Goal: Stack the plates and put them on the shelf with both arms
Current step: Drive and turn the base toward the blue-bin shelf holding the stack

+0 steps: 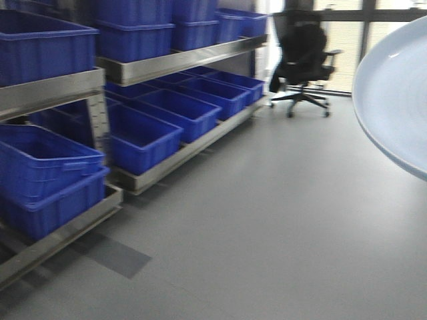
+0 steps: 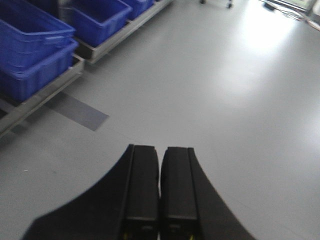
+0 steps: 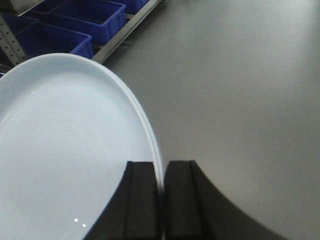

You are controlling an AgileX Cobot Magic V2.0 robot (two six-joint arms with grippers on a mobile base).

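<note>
A pale bluish-white plate fills the left of the right wrist view, held up over the grey floor. My right gripper is shut on its rim, one black finger on each side of the edge. Two thin rim lines show there, so I cannot tell whether it is one plate or a stack. The same plate juts in at the right edge of the front view. My left gripper is shut with nothing between its fingers, hanging above bare floor. The shelf stands at the left, its metal tiers full of bins.
Blue plastic bins fill the metal rack's tiers along the left side. A black office chair stands at the back by bright windows. A darker grey patch marks the floor near the rack's low front rail.
</note>
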